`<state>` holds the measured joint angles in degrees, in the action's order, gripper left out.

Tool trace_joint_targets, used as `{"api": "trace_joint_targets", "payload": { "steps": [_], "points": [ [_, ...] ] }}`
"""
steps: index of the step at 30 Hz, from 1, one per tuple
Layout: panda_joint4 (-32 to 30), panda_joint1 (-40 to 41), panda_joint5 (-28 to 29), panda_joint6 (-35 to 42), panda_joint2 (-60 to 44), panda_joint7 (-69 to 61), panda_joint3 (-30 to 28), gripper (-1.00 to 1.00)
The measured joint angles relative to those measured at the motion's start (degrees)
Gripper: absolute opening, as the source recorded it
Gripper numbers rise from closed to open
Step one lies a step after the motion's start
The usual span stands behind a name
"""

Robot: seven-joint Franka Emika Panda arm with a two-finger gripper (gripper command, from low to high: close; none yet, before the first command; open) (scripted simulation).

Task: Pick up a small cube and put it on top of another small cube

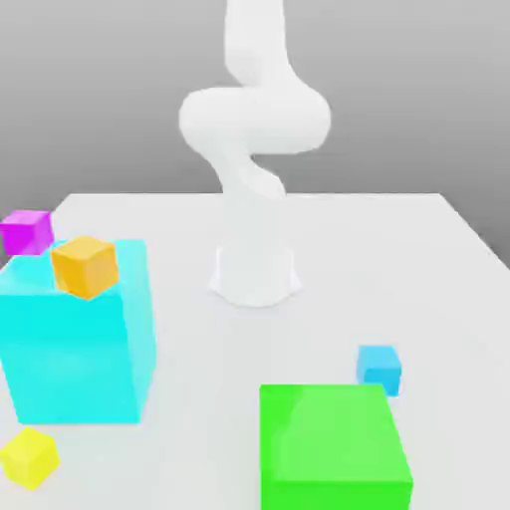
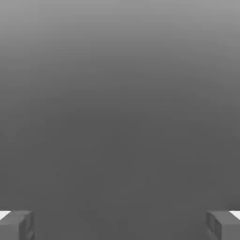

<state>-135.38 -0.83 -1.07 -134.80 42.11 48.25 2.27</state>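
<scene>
claw [image 2: 120, 225] released, jaws wide, empty | small sky-blue cube [image 1: 380, 368] sat on white worktop [image 1: 438, 269] just behind big green box [image 1: 334, 448] | advice: descend centred, square to its faces, clear of that box

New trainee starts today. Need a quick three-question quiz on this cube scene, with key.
1. True or false: the orange cube rests on the large cyan box.
2. Which big box does the small sky-blue cube sit beside? A) green B) cyan
3. Fill in: the gripper fingers stand ____ with nothing between them.

Key: 1 true; 2 A, the green box; 3 open.
</scene>
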Motion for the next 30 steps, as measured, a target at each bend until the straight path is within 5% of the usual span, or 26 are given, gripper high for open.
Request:
{"api": "trace_joint_targets", "payload": {
  "steps": [14, 18, 21, 25, 26, 30],
  "points": [
    [-23.74, -6.91, -5.38, -20.59, -26.19, 17.93, 16.43, 0.0],
    [-30.66, -9.21, -2.68, -29.07, -37.7, 27.1, 20.92, 0.0],
    [-30.73, -11.71, 8.14, -34.79, -45.46, 36.16, 16.8, 0.0],
    [-29.24, -22.69, 17.85, -41.49, -53.88, 43.45, 3.52, 0.0],
    [-29.0, -24.7, 18.52, -42.75, -55.36, 43.95, 1.34, -1.0],
    [-29.0, -24.69, 18.6, -42.85, -55.37, 44.04, 1.35, -1.0]
  ]
}}
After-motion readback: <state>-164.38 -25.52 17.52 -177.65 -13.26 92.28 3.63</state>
